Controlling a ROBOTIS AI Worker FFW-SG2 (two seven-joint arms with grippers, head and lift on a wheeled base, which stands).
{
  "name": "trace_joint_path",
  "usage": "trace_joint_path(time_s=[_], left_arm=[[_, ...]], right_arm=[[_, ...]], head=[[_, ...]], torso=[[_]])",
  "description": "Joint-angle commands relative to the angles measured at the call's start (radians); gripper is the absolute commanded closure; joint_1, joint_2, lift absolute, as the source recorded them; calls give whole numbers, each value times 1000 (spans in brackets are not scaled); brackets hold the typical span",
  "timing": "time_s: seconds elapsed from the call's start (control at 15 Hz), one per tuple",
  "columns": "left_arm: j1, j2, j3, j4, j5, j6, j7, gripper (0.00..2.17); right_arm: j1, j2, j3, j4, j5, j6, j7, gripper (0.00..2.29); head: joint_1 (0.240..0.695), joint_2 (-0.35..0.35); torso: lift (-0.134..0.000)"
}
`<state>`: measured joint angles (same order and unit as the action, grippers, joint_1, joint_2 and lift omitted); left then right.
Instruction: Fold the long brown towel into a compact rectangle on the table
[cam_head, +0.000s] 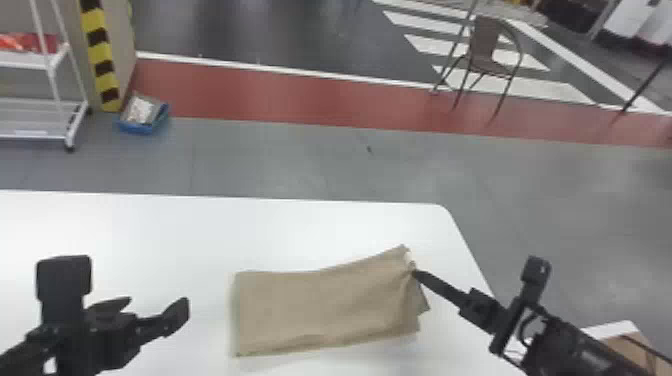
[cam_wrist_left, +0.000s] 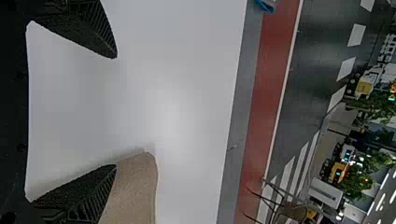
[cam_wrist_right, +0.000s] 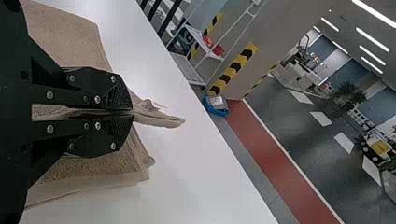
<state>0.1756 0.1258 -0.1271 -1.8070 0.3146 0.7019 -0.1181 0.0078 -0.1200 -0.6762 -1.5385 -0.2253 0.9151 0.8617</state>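
The head camera looks forward and down from above the desk (cam_head: 125, 230), standing farther off than the others. The left wrist camera, turned sideways, hangs close over it, facing outward, the chair (cam_wrist_left: 292, 211) at the frame's bottom. The right wrist camera, also sideways and close, faces across towards the striped post (cam_wrist_right: 233, 69), upper middle. All three share the desk and red floor strip (cam_head: 280, 97).

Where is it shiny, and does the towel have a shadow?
Left wrist view: pale glow on the white table, soft shadow beside the brown towel; right wrist view: bright ceiling lights; head view: shiny streaks on the dark floor.
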Motion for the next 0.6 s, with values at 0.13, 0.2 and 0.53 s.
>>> trace_joint_path(time_s=[0.13,0.2,0.53], left_arm=[[4,3,0,-2,1,0,-2,39],[4,3,0,-3,1,0,-2,39],[4,2,-8,-8,0,6,-2,39]], right_arm=[[-22,-9,0,109,50,-84,-17,228],[-17,-9,-6,121,50,-106,-18,124],[32,14,-69,51,27,-103,-21,110]], head=[[695,-326],[695,-330],[695,-350]], torso=[[0],[0],[0]])
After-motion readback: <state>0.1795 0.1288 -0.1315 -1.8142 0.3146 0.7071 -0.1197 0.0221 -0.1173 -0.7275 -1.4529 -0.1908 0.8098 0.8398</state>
